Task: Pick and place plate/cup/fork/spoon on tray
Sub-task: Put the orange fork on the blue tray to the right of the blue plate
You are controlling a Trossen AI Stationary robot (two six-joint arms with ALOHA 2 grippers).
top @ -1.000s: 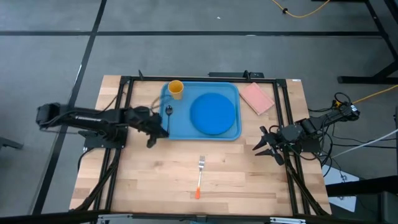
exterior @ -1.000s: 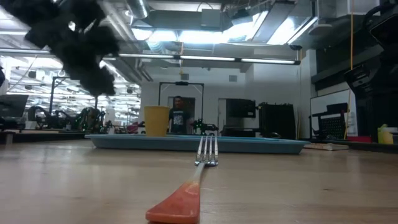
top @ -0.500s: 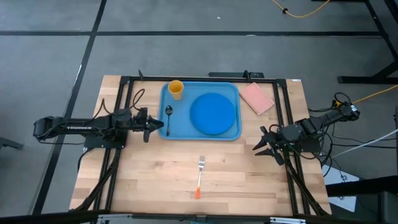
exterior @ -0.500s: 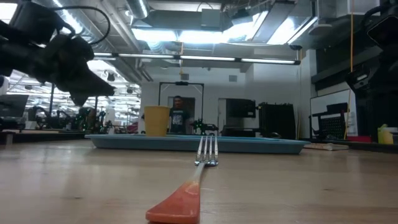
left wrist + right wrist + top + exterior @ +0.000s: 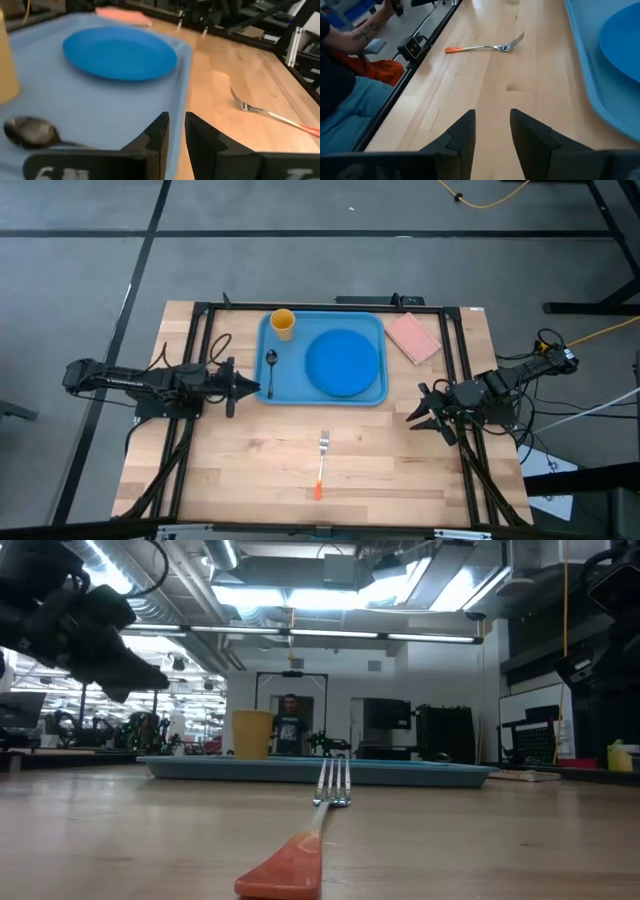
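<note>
A large light-blue rectangular plastic tray (image 5: pixel 375 392) with rounded corners and a raised rim lies flat on the far half of the wooden table. A round, flat, plain blue plate (image 5: pixel 343 362) rests inside it, filling most of its right part. A small yellow-orange round cup (image 5: pixel 283 323) stands upright in the tray's far left corner. A small dark metallic spoon (image 5: pixel 271 364) lies just nearer, along the tray's left edge, bowl toward the cup. A slim fork (image 5: pixel 321 462) with silver tines and an orange-red handle lies on the bare wood, well apart from the tray, tines pointing toward it.
</note>
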